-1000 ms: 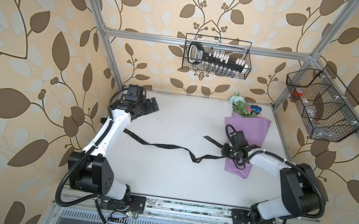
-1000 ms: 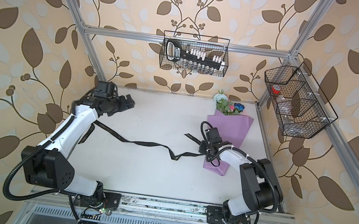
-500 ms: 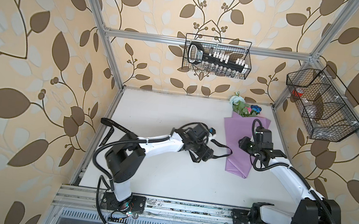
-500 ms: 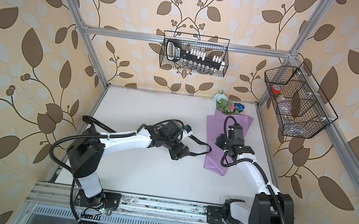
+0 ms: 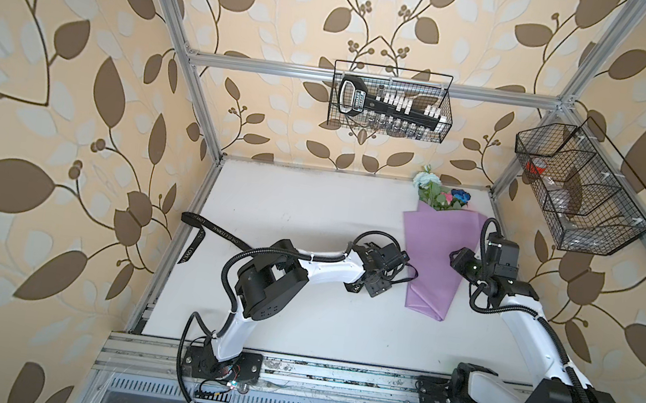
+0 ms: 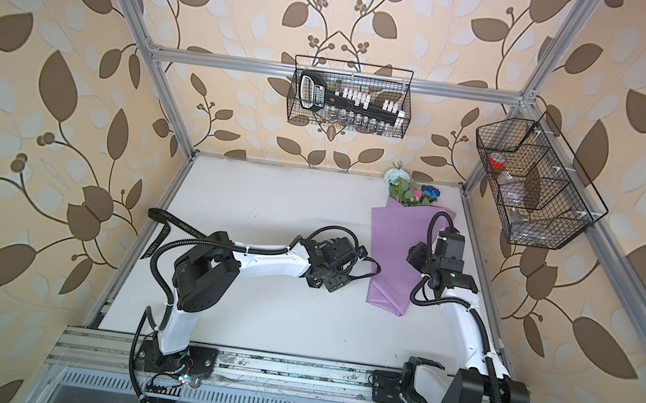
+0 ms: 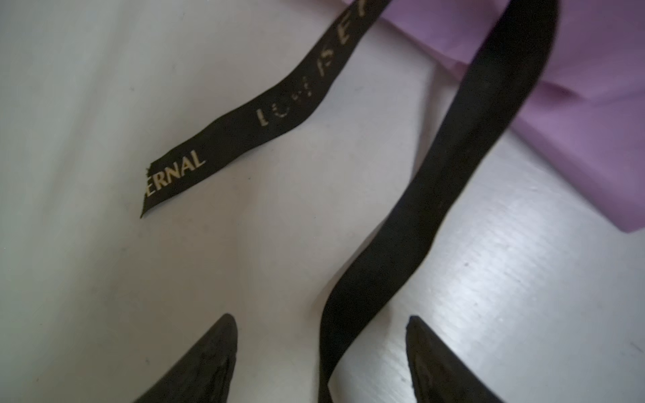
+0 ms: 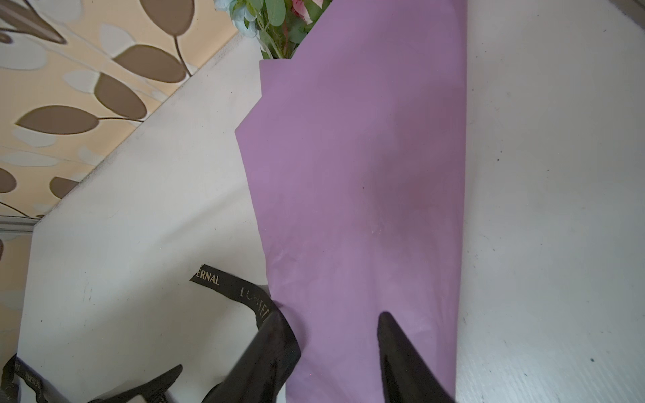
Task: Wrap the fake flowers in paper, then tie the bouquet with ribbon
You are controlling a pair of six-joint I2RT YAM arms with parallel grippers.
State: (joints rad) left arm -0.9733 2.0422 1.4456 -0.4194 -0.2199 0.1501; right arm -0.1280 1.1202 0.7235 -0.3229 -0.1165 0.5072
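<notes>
Bouquet of fake flowers (image 5: 437,233) lies flat on the white table (image 5: 303,208), right-rear part, seen in both top views (image 6: 405,237). Blooms point twd the back wall, narrow end of the lilac wrap (image 5: 428,282) twd the front. Pale blue, pink & dark blue heads w/ green leaves poke out of the wide end.

Left arm (image 5: 325,272) stretches low across mid table twd the wrap. Right arm (image 5: 529,320) comes up the right side & bends over the wrap's right edge. Wire basket (image 5: 389,106) hangs on the back wall, second wire basket (image 5: 582,192) on the right frame.

Black ribbon (image 5: 217,233) w/ pale lettering has one end at the table's left edge, passes under the left arm & reaches the wrap's left edge. In the left wrist view a lettered stretch lies flat on the table w/ its cut end free, and a plain black stretch lifts off the table beside the wrap.

Left gripper (image 7: 320,317) sits just left of the wrap. Jaws are well apart; the plain stretch passes btwn them unpinched, nothing held.

Right gripper (image 8: 330,314) is over the wrap's narrower half. Jaws are partly apart w/ lilac paper showing btwn the tips, no hold visible. One of its fingertips (image 8: 268,349) overlaps the ribbon in the right wrist view but is well above it, not touching.
</notes>
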